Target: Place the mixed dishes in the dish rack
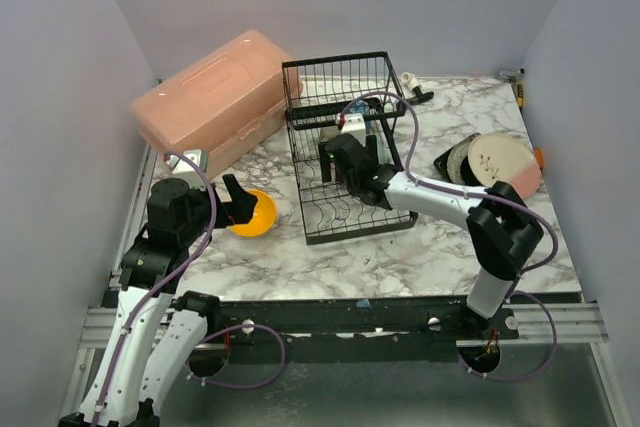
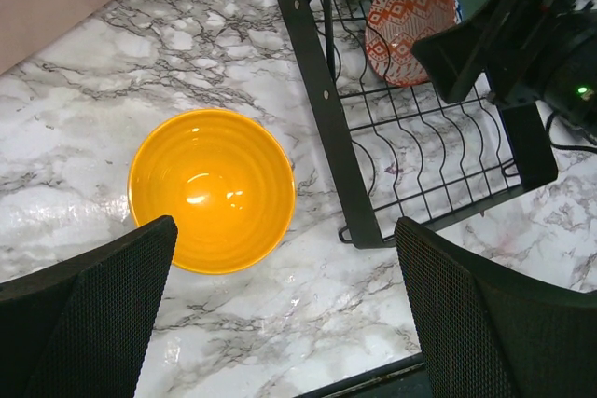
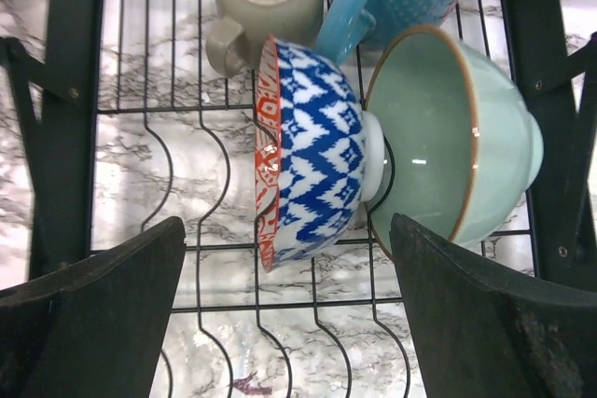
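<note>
Right wrist view is showing the right gripper (image 3: 287, 230) wide open, gripping nothing, above the patterned bowl (image 3: 312, 156) standing on edge in the dish rack (image 3: 65, 90) against the mint bowl (image 3: 448, 137), while the left gripper (image 2: 284, 230) is hanging wide open and empty over the yellow bowl (image 2: 212, 188) on the table (image 2: 75, 137).

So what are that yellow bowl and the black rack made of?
The yellow bowl looks like glazed ceramic: glossy, with bright light reflections inside. The dish rack seems coated metal wire: thin black rods, matte finish. Neither is certain from looks alone.
</note>
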Controlling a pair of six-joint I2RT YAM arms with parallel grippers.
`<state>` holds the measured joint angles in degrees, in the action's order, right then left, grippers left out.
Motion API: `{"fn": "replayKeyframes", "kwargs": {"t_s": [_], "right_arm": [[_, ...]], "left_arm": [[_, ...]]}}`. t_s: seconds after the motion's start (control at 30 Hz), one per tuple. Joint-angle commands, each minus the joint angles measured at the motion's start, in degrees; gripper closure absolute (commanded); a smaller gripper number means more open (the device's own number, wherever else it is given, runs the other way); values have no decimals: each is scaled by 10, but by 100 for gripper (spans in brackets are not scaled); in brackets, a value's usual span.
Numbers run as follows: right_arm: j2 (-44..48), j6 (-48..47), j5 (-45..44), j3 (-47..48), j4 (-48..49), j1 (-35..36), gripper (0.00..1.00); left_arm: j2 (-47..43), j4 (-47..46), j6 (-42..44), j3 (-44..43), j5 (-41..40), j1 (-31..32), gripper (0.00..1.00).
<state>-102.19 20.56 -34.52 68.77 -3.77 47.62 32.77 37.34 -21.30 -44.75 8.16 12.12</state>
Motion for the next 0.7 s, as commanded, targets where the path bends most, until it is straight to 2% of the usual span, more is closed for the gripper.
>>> {"fn": "replayKeyframes", "kwargs": {"t_s": [0.0,0.23,0.4,0.53,0.67], "right_arm": [[65,22,55,-7,-22,-2,7],[151,53,143,-57,-14,12,6],[204,85,190,-111,14,13,6],[230,101,200,-137,21,13,6],[245,101,196,-146,20,13,6]], "left_arm": [[4,-9,10,6,13,1,2],[31,-2,-2,8,-3,1,2],[68,37,-56,-3,-98,1,2],[99,54,-123,5,-109,1,7],[129,54,-181,27,-110,1,19]]}}
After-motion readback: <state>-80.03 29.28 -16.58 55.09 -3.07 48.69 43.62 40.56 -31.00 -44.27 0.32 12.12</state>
